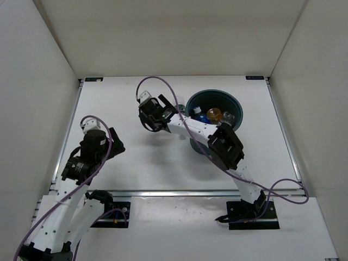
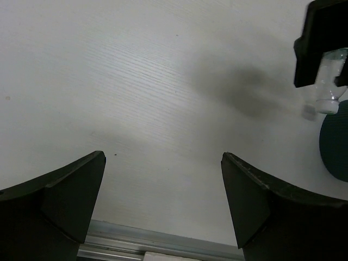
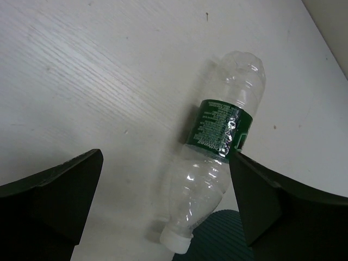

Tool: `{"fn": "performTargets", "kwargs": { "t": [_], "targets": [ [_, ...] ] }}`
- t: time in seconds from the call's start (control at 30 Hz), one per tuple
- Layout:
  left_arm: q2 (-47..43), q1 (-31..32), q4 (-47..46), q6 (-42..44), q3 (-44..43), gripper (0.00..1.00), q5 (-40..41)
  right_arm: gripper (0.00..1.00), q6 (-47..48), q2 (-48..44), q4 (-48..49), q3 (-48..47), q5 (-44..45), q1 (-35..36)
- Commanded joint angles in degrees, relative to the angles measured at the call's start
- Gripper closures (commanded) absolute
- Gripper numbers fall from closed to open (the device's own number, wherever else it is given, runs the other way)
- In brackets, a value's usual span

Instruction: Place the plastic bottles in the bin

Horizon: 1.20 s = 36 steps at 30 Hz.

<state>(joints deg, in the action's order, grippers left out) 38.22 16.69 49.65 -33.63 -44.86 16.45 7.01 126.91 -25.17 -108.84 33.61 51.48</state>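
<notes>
Two black fingers of the left gripper stand wide apart over the white table. Farther out, the right gripper is spread open too, with a clear plastic bottle with a green label beside one finger. Just beyond it, the round teal-grey plastic bin holds a small orange bottle.

At least 4 plastic bottles, 1 bin and 2 arms.

Bottle label print illegible
</notes>
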Motion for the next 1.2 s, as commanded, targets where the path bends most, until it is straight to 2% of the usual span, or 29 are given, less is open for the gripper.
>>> {"fn": "performTargets", "kwargs": {
  "t": [0.0, 0.1, 0.2, 0.4, 0.93, 1.07, 1.13, 1.17],
  "targets": [
    [-2.88, 1.15, 0.71, -0.56, -0.40, 0.02, 0.77, 0.01, 1.43, 2.37, 5.49, -1.63, 10.85, -0.24],
    [-3.41, 0.98, 1.59, 0.31, -0.67, 0.02, 2.53, 0.01, 1.35, 5.09, 8.81, -1.99, 14.46, -0.85],
    [-3.67, 1.24, 2.30, 0.49, -0.23, 0.02, 4.20, 0.01, 1.69, 10.00, 8.21, -4.36, 18.32, -1.82],
    [-4.29, 0.97, 2.82, 0.67, 0.74, 0.01, 4.29, 0.01, -1.90, 12.39, 7.15, -6.73, 21.59, -3.32],
    [-3.94, 0.71, 1.41, -0.82, -0.05, 0.01, 4.73, 0.02, -12.19, 12.31, -0.41, -5.43, 12.10, -8.77],
    [-4.20, 0.71, 1.07, -1.35, -1.01, 0.02, 4.56, 0.16, -14.64, 12.05, -1.46, -5.68, 9.56, -9.38],
    [-4.11, 0.89, 1.33, -1.62, -1.20, 0.01, 4.82, 0.38, -15.79, 12.31, -2.42, -6.12, 8.06, -9.47],
    [-3.94, 0.63, 0.98, -1.70, -1.54, 0.02, 4.47, 0.63, -16.40, 11.78, -2.86, -6.47, 6.75, -9.39]
  ]
}}
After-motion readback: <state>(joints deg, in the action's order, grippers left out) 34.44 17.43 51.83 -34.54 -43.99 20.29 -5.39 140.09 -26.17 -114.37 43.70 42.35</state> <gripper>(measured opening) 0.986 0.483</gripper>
